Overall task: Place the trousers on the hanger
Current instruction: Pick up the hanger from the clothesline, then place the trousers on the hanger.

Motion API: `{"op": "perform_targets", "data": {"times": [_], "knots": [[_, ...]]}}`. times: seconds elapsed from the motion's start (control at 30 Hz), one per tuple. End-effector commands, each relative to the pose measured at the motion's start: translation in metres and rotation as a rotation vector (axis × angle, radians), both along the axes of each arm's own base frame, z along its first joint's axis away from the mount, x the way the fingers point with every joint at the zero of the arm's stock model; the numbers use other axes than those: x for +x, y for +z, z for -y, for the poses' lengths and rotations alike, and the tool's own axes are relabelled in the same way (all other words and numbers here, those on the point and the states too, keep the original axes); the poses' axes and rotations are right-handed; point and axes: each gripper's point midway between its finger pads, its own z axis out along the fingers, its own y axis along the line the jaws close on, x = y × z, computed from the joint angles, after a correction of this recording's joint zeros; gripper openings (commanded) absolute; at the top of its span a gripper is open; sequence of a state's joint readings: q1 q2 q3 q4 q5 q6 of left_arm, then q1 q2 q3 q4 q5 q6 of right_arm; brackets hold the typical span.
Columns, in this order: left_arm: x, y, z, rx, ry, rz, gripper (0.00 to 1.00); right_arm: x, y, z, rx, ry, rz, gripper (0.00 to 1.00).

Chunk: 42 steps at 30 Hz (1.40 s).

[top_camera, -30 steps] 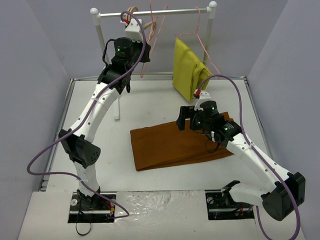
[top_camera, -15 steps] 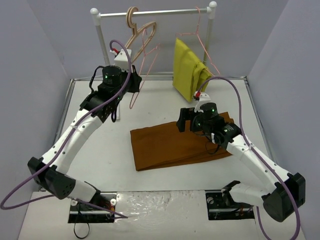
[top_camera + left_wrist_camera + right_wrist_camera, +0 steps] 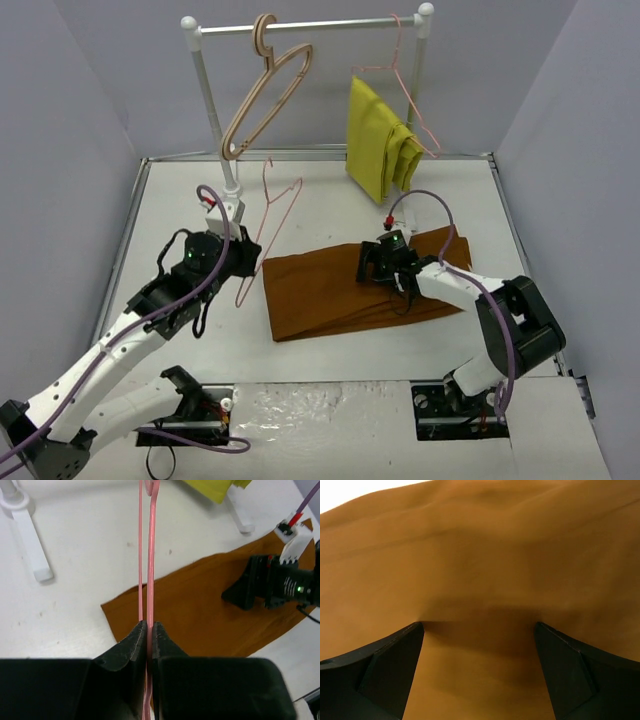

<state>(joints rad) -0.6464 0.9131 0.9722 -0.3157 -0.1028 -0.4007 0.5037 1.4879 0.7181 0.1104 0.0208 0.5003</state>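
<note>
Top view: the trousers (image 3: 340, 290) lie flat on the worktop (image 3: 190, 215), right of its centre; the left gripper (image 3: 248, 264), nearer the left edge, holds the hanger (image 3: 266, 232) upright just beside them. Left wrist view: jaws pinched tight on the hanger's wire. Right wrist view: the right gripper (image 3: 477, 630) stands spread wide, fingertips against the trousers

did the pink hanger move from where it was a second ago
Yes. The pink hanger has left the rail and come down toward the near edge; the left gripper now holds it beside the trousers.
</note>
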Motion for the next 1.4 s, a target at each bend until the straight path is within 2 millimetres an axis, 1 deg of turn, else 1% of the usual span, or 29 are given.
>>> {"op": "perform_targets", "data": {"times": [0.0,0.03,0.07,0.13,0.17,0.23,0.33,0.4,0.43,0.5,0.53,0.57,0.63,0.67,0.7,0.77,0.8,0.9,0.93,1.0,1.03,1.07,1.1,1.13,1.17,1.2,1.23,1.27,1.37], "knots": [[-0.011,-0.010,-0.013,-0.047,0.064,-0.001,0.02,0.009,-0.021,0.038,-0.024,-0.243,-0.013,0.89],[-0.013,-0.017,-0.016,-0.051,0.084,-0.016,0.02,0.007,-0.030,0.056,-0.034,-0.310,-0.044,0.89],[-0.018,-0.031,-0.019,-0.043,0.088,-0.040,0.02,0.003,-0.035,0.065,-0.029,-0.370,-0.065,0.89],[-0.021,-0.042,-0.023,-0.048,0.114,-0.065,0.02,-0.009,-0.047,0.095,-0.069,-0.478,-0.115,0.89],[-0.023,-0.053,-0.024,-0.041,0.117,-0.082,0.02,-0.011,-0.047,0.104,-0.072,-0.521,-0.125,0.89],[-0.024,-0.057,-0.026,-0.049,0.128,-0.081,0.02,-0.015,-0.044,0.125,-0.098,-0.593,-0.125,0.89],[-0.024,-0.065,-0.032,-0.040,0.160,-0.078,0.02,-0.014,-0.028,0.137,-0.117,-0.646,-0.086,0.89],[-0.025,-0.074,-0.035,-0.032,0.173,-0.089,0.02,-0.008,-0.019,0.138,-0.109,-0.636,-0.063,0.89],[-0.024,-0.075,-0.033,-0.047,0.174,-0.089,0.02,0.000,-0.007,0.132,-0.090,-0.613,-0.037,0.89],[-0.024,-0.086,-0.032,-0.045,0.179,-0.110,0.02,0.009,0.010,0.114,-0.092,-0.529,0.014,0.89],[-0.023,-0.087,-0.030,-0.064,0.183,-0.109,0.02,0.014,0.024,0.107,-0.118,-0.475,0.061,0.89],[-0.023,-0.091,-0.029,-0.064,0.185,-0.114,0.02,0.020,0.041,0.081,-0.113,-0.387,0.112,0.88],[-0.023,-0.099,-0.028,-0.068,0.188,-0.121,0.02,0.024,0.063,0.053,-0.125,-0.258,0.183,0.87],[-0.024,-0.102,-0.028,-0.065,0.192,-0.123,0.02,0.029,0.078,0.034,-0.104,-0.195,0.217,0.86],[-0.023,-0.105,-0.029,-0.067,0.203,-0.125,0.02,0.023,0.082,0.008,-0.102,-0.106,0.231,0.85],[-0.024,-0.114,-0.032,-0.060,0.216,-0.132,0.02,0.019,0.085,-0.020,-0.125,0.005,0.244,0.82],[-0.025,-0.116,-0.033,-0.065,0.222,-0.134,0.02,0.014,0.085,-0.046,-0.125,0.078,0.243,0.81],[-0.027,-0.125,-0.038,-0.065,0.239,-0.139,0.02,0.007,0.072,-0.086,-0.109,0.187,0.200,0.73],[-0.029,-0.129,-0.039,-0.064,0.242,-0.142,0.02,-0.003,0.068,-0.104,-0.107,0.240,0.191,0.72],[-0.030,-0.131,-0.040,-0.065,0.245,-0.145,0.02,-0.007,0.059,-0.128,-0.115,0.300,0.170,0.69],[-0.031,-0.133,-0.041,-0.064,0.246,-0.148,0.02,-0.016,0.055,-0.142,-0.114,0.340,0.164,0.68],[-0.032,-0.137,-0.042,-0.060,0.246,-0.154,0.02,-0.019,0.051,-0.149,-0.116,0.356,0.156,0.68],[-0.033,-0.138,-0.042,-0.061,0.244,-0.156,0.02,-0.022,0.039,-0.155,-0.131,0.375,0.132,0.67],[-0.034,-0.140,-0.041,-0.061,0.238,-0.159,0.02,-0.025,0.036,-0.164,-0.129,0.394,0.126,0.67],[-0.035,-0.144,-0.041,-0.057,0.238,-0.167,0.02,-0.026,0.031,-0.167,-0.134,0.406,0.117,0.67],[-0.036,-0.146,-0.041,-0.057,0.237,-0.172,0.02,-0.030,0.018,-0.170,-0.153,0.420,0.088,0.67],[-0.036,-0.149,-0.041,-0.054,0.237,-0.178,0.02,-0.030,0.015,-0.174,-0.158,0.428,0.084,0.67],[-0.036,-0.150,-0.040,-0.054,0.234,-0.182,0.02,-0.033,0.007,-0.175,-0.173,0.437,0.069,0.67],[-0.038,-0.157,-0.041,-0.049,0.238,-0.196,0.02,-0.039,-0.030,-0.169,-0.233,0.431,-0.012,0.67]]}}
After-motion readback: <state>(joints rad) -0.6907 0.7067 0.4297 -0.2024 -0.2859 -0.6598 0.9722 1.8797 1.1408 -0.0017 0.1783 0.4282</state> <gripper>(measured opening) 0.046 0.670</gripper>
